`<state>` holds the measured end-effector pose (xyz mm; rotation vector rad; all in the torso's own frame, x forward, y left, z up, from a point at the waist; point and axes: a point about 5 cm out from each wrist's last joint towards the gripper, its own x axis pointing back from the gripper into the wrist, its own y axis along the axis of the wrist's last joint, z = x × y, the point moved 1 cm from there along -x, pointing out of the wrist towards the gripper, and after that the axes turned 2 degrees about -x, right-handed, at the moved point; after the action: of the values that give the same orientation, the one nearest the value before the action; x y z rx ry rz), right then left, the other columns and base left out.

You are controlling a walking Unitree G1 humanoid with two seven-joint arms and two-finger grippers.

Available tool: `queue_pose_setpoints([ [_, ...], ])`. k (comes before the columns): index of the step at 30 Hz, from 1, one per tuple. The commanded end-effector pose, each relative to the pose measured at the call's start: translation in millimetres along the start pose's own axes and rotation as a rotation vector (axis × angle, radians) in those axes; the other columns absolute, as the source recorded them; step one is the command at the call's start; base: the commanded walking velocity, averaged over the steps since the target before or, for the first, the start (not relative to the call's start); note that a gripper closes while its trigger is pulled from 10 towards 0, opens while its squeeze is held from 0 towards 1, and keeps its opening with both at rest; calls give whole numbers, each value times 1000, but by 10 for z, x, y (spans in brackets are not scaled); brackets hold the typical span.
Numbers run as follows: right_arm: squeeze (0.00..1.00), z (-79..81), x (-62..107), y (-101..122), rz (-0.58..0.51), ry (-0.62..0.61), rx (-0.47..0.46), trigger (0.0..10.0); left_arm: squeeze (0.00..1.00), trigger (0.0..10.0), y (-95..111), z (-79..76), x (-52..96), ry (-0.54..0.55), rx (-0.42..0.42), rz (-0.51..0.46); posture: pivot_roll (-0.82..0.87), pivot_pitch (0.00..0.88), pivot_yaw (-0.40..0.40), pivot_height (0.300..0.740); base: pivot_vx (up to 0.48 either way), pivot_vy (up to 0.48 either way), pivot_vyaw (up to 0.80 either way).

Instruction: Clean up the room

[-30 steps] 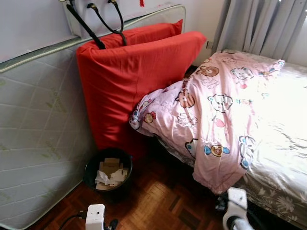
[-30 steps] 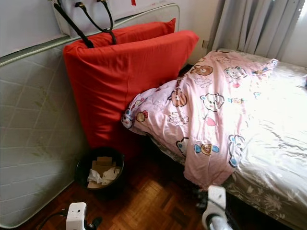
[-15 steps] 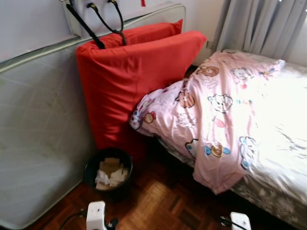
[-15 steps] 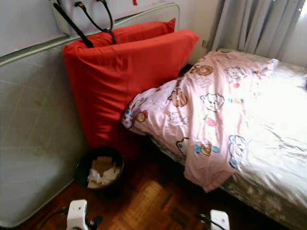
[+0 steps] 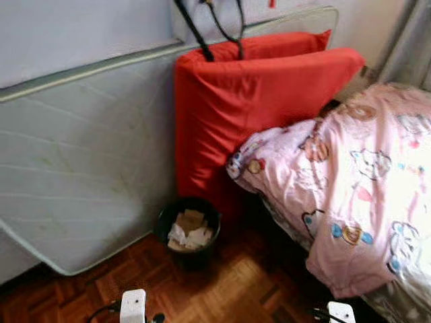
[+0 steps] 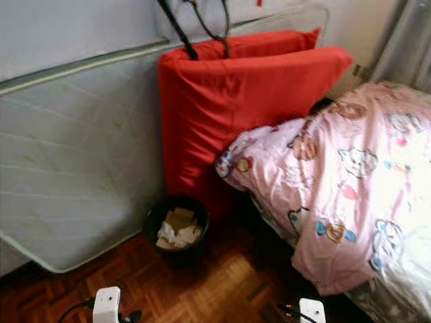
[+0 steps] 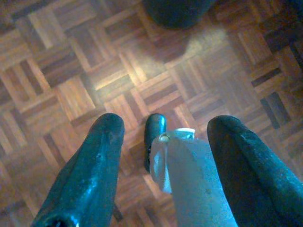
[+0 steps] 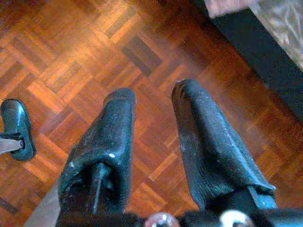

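1. The whole scene has slid to the right in the head views since a second ago, and more of the pale mattress (image 5: pixel 81 155) leaning on the wall now shows. That is the camera turning left, not the things moving.
2. The right arm, which stood higher beside the bed (image 5: pixel 404 296) a second ago, now shows low at the picture's foot, much like the left.
3. The left gripper (image 7: pixel 165 137) hangs over the wooden floor (image 7: pixel 57 61), fingers wide apart, holding nothing. The robot's own foot shows beneath it.
4. The right gripper (image 8: pixel 151 101) also points at bare floor, fingers slightly parted, empty.
5. The black bin (image 5: pixel 189 223) stands on the floor by the red cushions (image 5: pixel 262 108), with paper scraps (image 5: pixel 188 232) inside. The pink blanket (image 5: pixel 350 195) hangs off the bed's edge.
6. My judgement: the robot is turning to look around. No loose litter lies on the visible floor, which fits either searching for rubbish or having binned it.
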<state>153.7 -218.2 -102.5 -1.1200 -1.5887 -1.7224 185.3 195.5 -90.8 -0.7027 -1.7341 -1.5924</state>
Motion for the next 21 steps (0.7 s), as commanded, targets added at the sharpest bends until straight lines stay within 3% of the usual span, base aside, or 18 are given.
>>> queue_pose_setpoints([
  [1,0,15,5,-39,14,4,7,10000,0,10000,-55,24,13,9,14,20,5,0,-10,740,0,0,800],
  [21,0,-1,0,-9,14,18,31,10000,0,10000,-70,-12,8,22,-2,33,12,0,-25,740,0,0,800],
])
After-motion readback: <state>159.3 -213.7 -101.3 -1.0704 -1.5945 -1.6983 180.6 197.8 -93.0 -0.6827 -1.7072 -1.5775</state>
